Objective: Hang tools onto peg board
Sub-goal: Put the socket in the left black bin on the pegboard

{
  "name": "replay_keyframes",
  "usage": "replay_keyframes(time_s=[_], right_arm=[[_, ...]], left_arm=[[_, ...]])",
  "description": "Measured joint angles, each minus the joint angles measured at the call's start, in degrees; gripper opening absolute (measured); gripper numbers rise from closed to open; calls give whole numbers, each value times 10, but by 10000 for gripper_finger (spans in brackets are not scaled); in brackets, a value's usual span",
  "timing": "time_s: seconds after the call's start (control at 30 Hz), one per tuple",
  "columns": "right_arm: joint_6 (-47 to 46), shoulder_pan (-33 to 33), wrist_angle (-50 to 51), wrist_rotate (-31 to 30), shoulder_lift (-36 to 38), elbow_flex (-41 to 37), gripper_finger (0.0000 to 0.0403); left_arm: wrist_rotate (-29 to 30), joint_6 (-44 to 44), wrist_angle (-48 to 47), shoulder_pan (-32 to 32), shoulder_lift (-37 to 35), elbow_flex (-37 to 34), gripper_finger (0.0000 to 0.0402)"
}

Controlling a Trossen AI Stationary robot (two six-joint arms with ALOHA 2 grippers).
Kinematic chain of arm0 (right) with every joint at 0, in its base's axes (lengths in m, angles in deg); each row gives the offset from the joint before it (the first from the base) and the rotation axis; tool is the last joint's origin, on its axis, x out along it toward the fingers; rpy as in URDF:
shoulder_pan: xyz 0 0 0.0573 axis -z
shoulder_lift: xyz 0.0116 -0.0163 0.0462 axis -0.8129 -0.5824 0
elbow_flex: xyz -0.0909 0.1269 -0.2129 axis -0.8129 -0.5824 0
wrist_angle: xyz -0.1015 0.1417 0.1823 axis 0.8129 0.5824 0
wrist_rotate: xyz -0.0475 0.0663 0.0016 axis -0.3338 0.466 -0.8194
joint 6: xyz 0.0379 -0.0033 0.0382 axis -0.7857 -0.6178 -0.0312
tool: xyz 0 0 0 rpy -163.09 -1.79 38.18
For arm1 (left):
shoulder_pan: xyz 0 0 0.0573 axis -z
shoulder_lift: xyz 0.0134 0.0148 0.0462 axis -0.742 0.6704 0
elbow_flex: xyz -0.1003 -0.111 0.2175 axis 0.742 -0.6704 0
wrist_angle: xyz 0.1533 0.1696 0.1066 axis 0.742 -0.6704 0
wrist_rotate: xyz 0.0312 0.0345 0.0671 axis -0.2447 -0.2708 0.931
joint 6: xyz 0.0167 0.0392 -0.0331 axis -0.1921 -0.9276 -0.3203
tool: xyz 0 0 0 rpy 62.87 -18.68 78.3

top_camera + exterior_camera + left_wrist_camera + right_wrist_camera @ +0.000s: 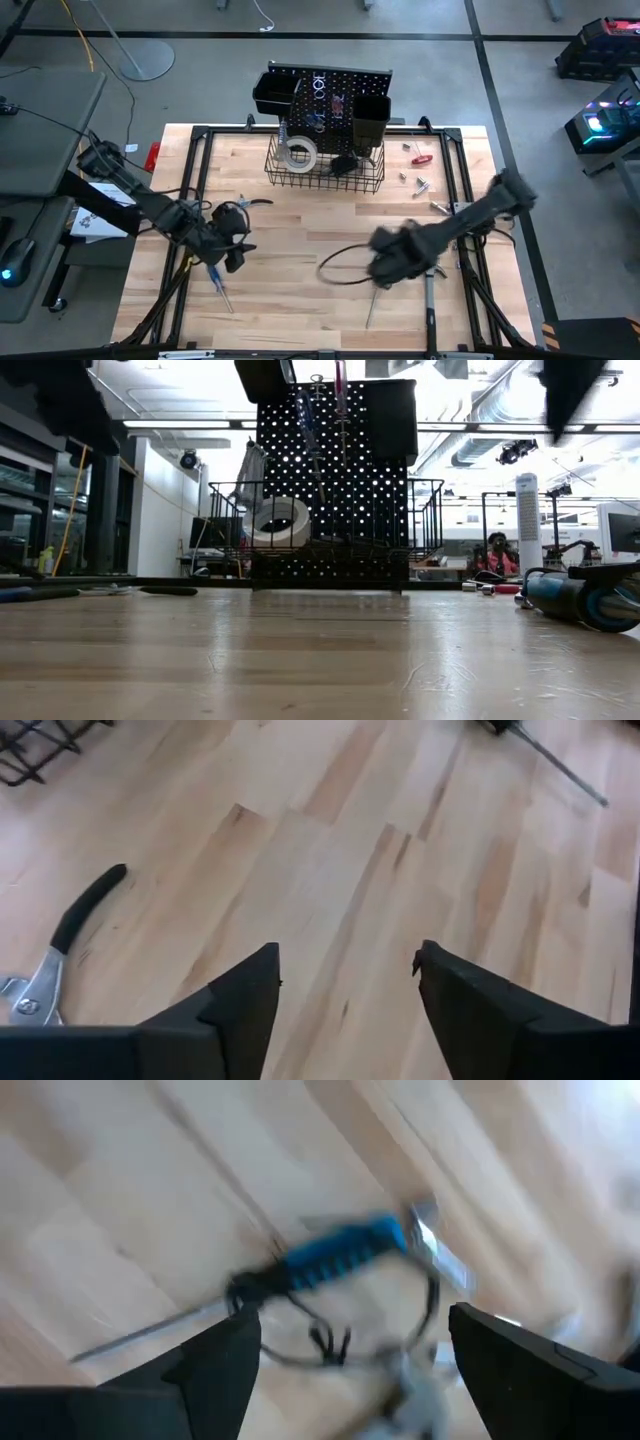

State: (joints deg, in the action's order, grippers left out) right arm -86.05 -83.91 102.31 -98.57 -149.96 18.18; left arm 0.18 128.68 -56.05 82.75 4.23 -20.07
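Note:
The black peg board (330, 95) stands at the table's far edge, with a wire basket (325, 168) at its foot that holds a white tape roll (298, 152). My left gripper (345, 975) hovers open over bare wood at the left. Black-handled pliers (60, 945) lie beside it, and a blue-handled screwdriver (218, 282) lies near it. My right gripper (355, 1350) hangs open, pointing down over another blue-handled screwdriver (340, 1250) that lies flat on the table right of centre. That screwdriver's shaft (372, 305) points toward the near edge.
A black cable loop (345, 268) lies by the right gripper. A red-handled tool (422, 157) and small silver pieces (415, 182) lie at the far right. Black frame rails (200, 135) run along the table's edges. A person (497, 555) sits beyond the table.

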Motion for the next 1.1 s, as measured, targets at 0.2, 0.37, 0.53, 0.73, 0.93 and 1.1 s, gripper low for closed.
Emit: replay_keyframes(time_s=[0.2,0.37,0.53,0.73,0.93,1.1], right_arm=[[-267,-34,-54,24,135,-162,307],[-376,-49,-106,6,195,-224,307],[-371,-50,-173,4,208,-253,307],[-370,-45,-206,-16,205,-253,307],[-419,-33,-165,-15,205,-253,307],[-526,19,22,-8,202,-253,307]], left_arm=[[-3,48,22,-40,0,0,232],[-20,67,50,-54,2,0,232],[-43,68,49,-54,14,0,232],[-68,93,50,-54,44,0,232],[-88,93,55,-55,78,0,232],[-123,93,70,-62,96,0,232]])
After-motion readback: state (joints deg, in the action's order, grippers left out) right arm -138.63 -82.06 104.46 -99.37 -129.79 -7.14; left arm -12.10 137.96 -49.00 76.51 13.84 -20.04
